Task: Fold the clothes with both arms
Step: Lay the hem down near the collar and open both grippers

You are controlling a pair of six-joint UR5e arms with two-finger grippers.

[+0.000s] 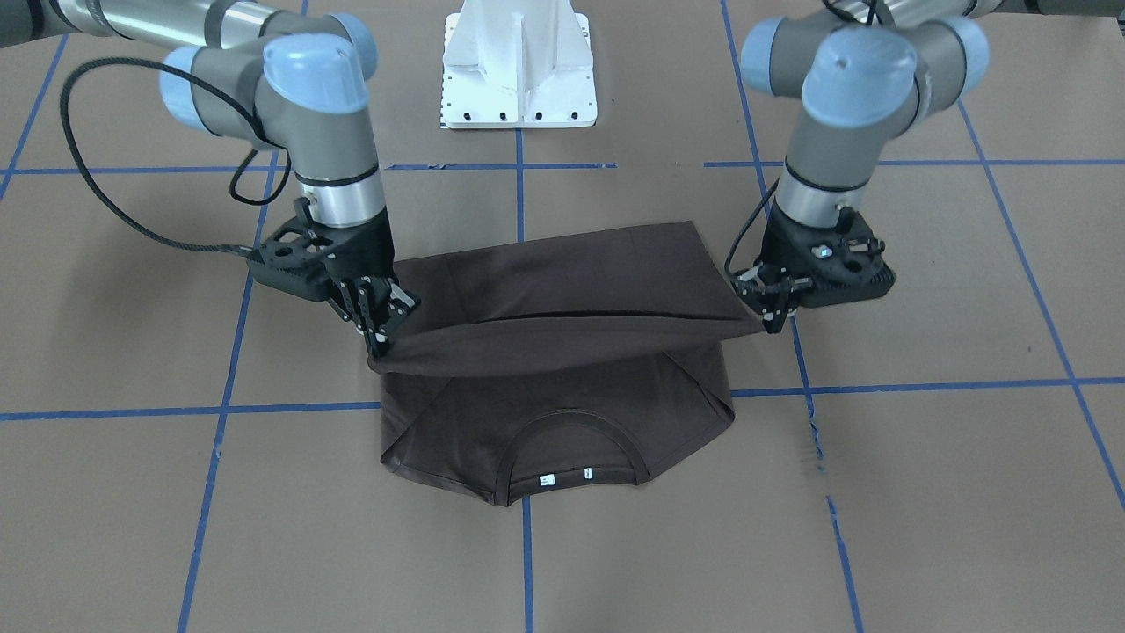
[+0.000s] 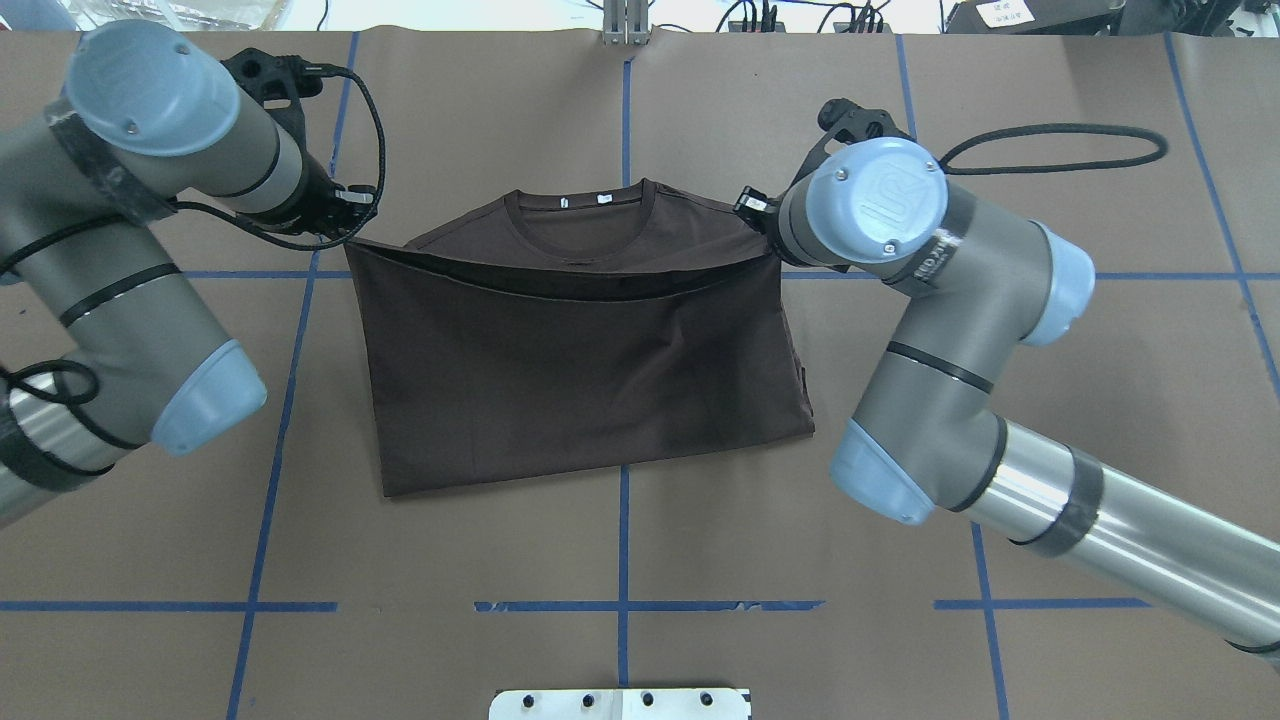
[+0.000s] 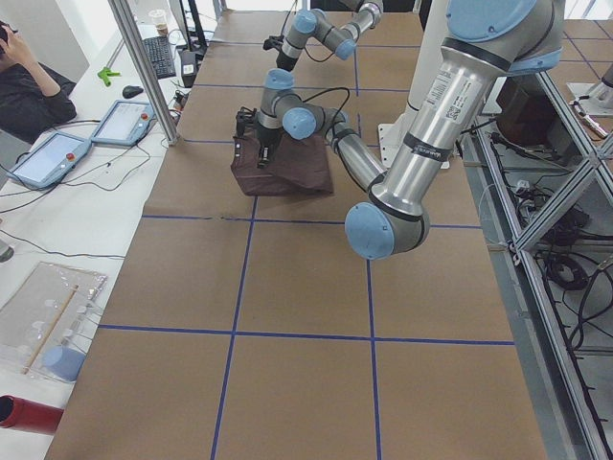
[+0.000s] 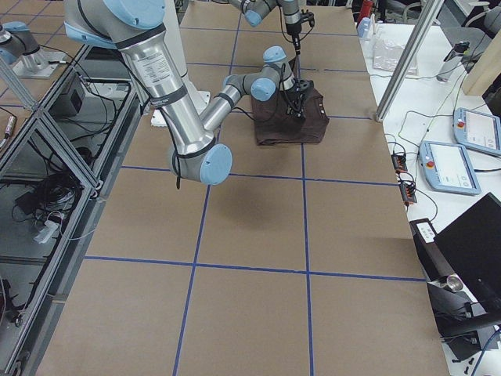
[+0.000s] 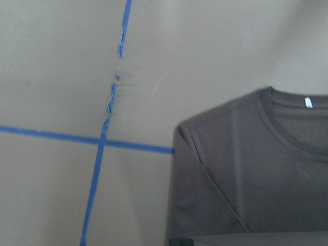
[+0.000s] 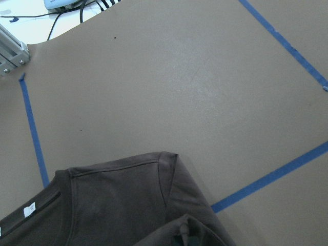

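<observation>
Both left claw (image 1: pixel 773 320) and right claw (image 1: pixel 379 338) pinch the dark-brown T-shirt (image 1: pixel 562 281) by its raised hem.

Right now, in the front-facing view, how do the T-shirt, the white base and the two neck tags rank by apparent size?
1. T-shirt.
2. White base, partly cut off by the frame.
3. Neck tags, tiny; the two look about alike.

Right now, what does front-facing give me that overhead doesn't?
Front-facing only: right claw and left claw each pinching a corner of the T-shirt's raised hem, held taut above the lower layer. Overhead only: cables beyond the table; the right arm hides most of its claw. Both: collar, white tags, blue tape grid.
</observation>
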